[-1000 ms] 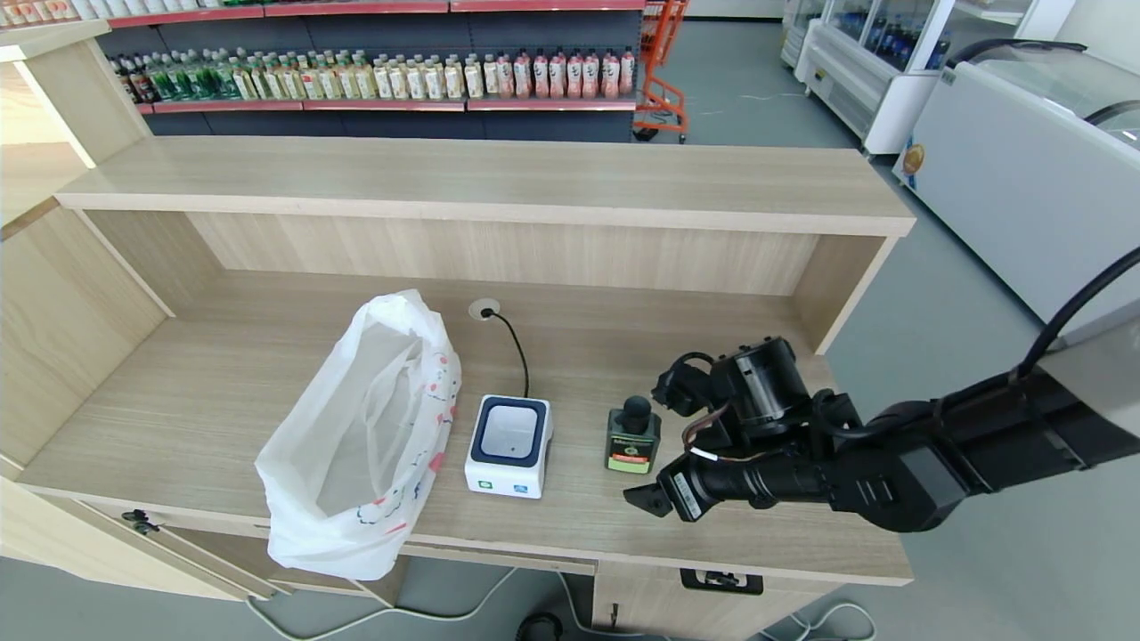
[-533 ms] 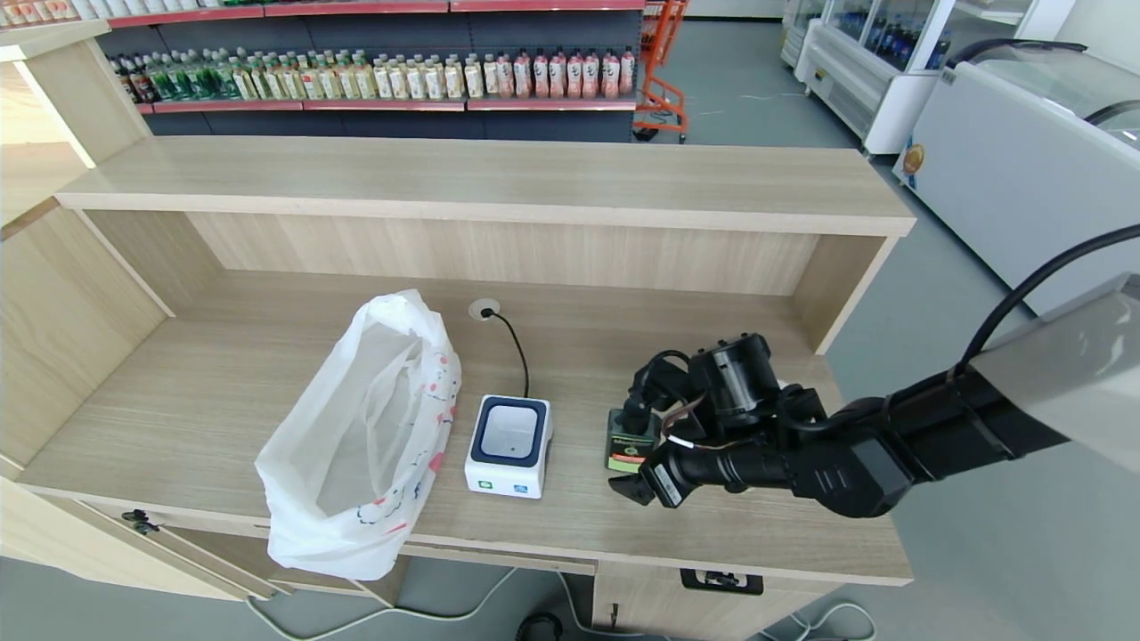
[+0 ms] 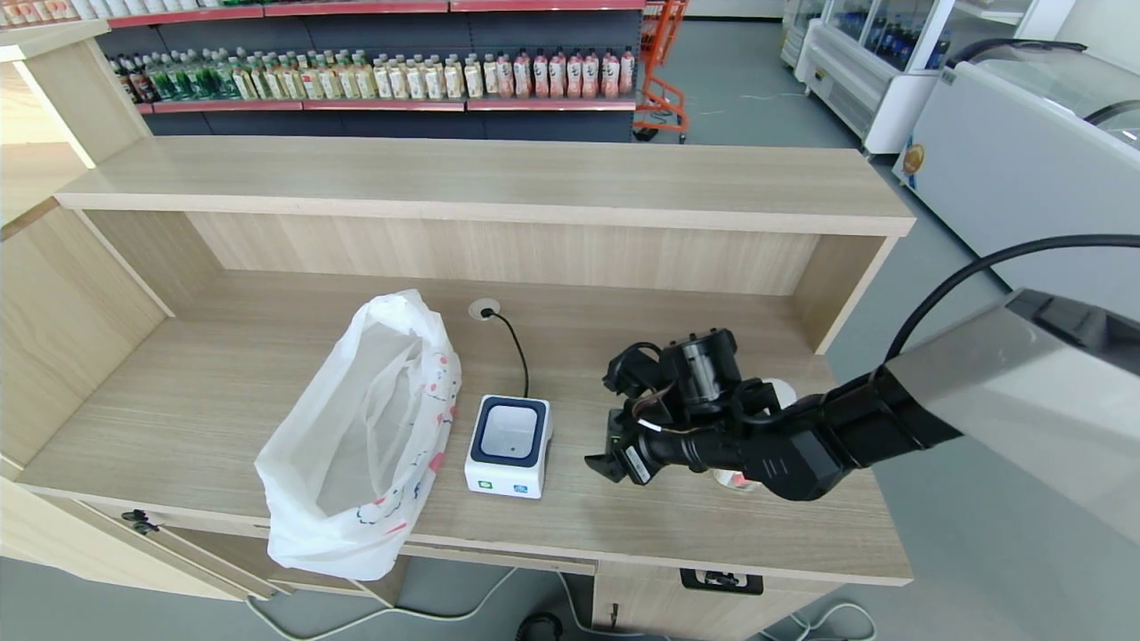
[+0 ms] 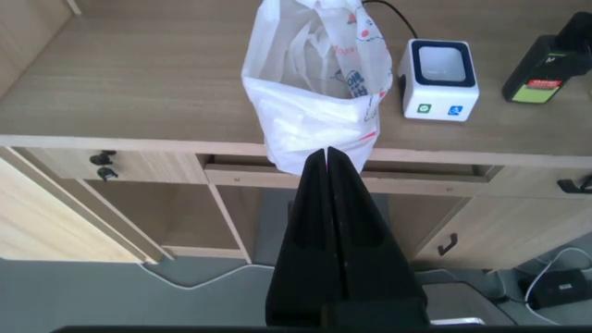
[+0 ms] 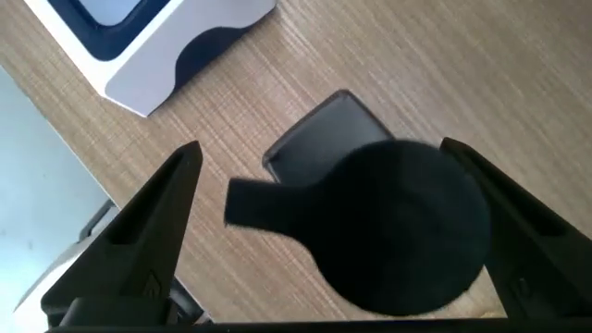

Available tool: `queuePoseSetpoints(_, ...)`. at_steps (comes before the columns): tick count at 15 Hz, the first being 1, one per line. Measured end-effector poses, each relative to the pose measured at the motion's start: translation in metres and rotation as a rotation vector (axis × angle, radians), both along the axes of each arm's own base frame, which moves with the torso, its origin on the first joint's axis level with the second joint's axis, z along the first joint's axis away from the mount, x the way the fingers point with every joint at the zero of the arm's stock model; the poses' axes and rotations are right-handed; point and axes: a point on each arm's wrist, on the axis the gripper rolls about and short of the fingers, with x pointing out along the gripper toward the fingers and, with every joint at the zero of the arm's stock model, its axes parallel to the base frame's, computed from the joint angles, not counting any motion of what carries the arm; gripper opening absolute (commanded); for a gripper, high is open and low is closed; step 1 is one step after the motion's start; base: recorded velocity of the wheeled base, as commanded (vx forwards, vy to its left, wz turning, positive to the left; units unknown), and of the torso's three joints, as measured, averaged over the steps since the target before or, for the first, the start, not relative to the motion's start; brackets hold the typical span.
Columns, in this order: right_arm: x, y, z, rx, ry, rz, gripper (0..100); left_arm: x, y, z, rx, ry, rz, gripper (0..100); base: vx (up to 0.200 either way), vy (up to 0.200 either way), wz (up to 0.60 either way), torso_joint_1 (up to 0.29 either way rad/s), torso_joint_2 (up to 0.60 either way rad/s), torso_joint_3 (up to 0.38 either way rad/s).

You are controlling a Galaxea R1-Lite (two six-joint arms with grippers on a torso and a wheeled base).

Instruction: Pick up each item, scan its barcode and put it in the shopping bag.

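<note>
Straddling the dark bottle (image 4: 544, 72), my right fingers (image 5: 148, 240) are spread wide, one on each side of its round black cap, so that closing should catch it, I judge. The bottle stands upright near the surface's (image 3: 223, 383) front edge, toward the right end, just beside the scanner (image 3: 508, 445), a short carry for the barcode. The shopping bag (image 3: 356, 445) slumps over the front edge beyond, mouth up to receive it. My left fingers (image 4: 319, 213) are pressed together below that edge, out of the way.
</note>
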Motion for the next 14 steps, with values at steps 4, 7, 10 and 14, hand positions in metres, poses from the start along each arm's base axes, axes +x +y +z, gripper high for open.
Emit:
queuePoseSetpoints(4,0.019,0.015,-0.006,0.002,-0.054,0.023,100,0.000,0.000,0.000,0.000,0.000,0.000,0,0.000,0.000,0.00,0.000,0.00,0.000)
queuePoseSetpoints(7,0.028,0.021,-0.013,-0.004,-0.070,0.034,0,0.000,0.000,0.000,0.000,0.000,0.000,0,0.000,0.000,0.00,0.000,0.00,0.000)
queuePoseSetpoints(10,0.029,0.024,-0.019,-0.014,-0.060,0.036,0,0.000,0.000,0.000,0.000,0.000,0.001,0,0.000,0.000,0.00,0.000,0.00,0.000)
queuePoseSetpoints(14,0.023,0.023,-0.029,-0.042,-0.022,0.042,0,0.000,0.000,0.000,0.000,0.000,0.001,0,0.000,0.000,0.00,0.000,0.00,0.000)
